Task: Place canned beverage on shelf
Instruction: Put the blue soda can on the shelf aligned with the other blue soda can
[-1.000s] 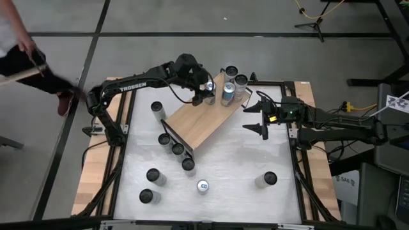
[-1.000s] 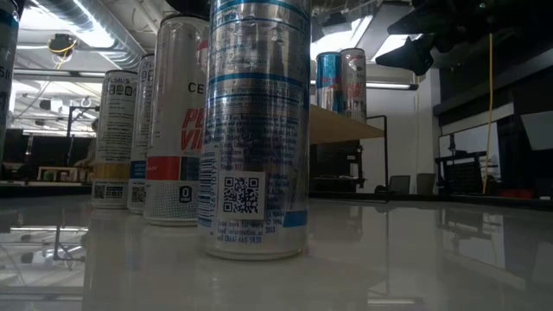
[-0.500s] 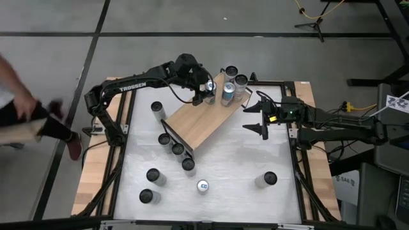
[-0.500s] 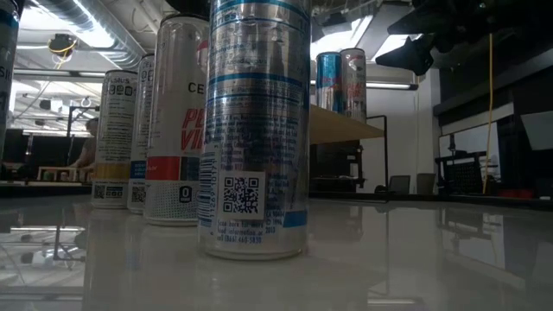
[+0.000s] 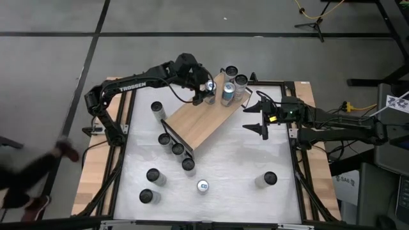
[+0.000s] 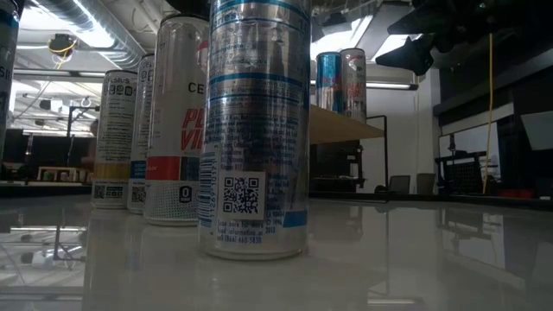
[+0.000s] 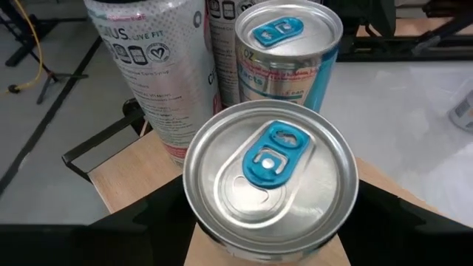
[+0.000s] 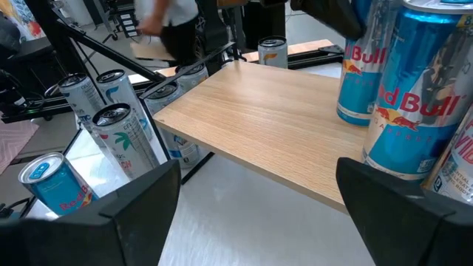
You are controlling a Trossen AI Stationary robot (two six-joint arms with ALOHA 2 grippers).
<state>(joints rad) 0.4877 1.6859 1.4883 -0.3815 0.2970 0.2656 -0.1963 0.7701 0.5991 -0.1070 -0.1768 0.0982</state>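
From above, the shelf (image 5: 206, 115) lies slantwise across the far half of the white tabletop (image 5: 236, 166), one end near the far edge. The left gripper (image 5: 208, 93) sits over that far end, around a blue-topped can (image 5: 209, 86) standing on the board. Three more cans (image 5: 228, 89) stand on the same end, toward the far right corner. The right gripper (image 5: 261, 119) hangs just off the shelf's right side, fingers spread and empty. Several cans (image 5: 177, 149) line the shelf's near-left edge on the tabletop, others stand toward the near edge, and one lone can (image 5: 269, 178) stands near the right edge. A person's leg (image 5: 38, 169) shows on the floor off the left side.

At table height, a silver can with a QR code (image 6: 255, 130) fills the foreground, more cans beside it. The shelf (image 6: 346, 126) shows behind it, carrying two cans (image 6: 340, 82). Beyond is a dim room with ceiling lights.

In the left wrist view, the can (image 7: 270, 174) stands between the dark fingers (image 7: 148, 218), which are eased apart from its sides, not squeezing it. It rests on the shelf (image 7: 137, 174) close beside the other cans (image 7: 288, 55).

In the right wrist view, the open fingers (image 8: 129, 203) frame the shelf (image 8: 273, 125) edge, with two Red Bull cans (image 8: 410, 111) on it and cans (image 8: 122, 133) on the tabletop beyond.
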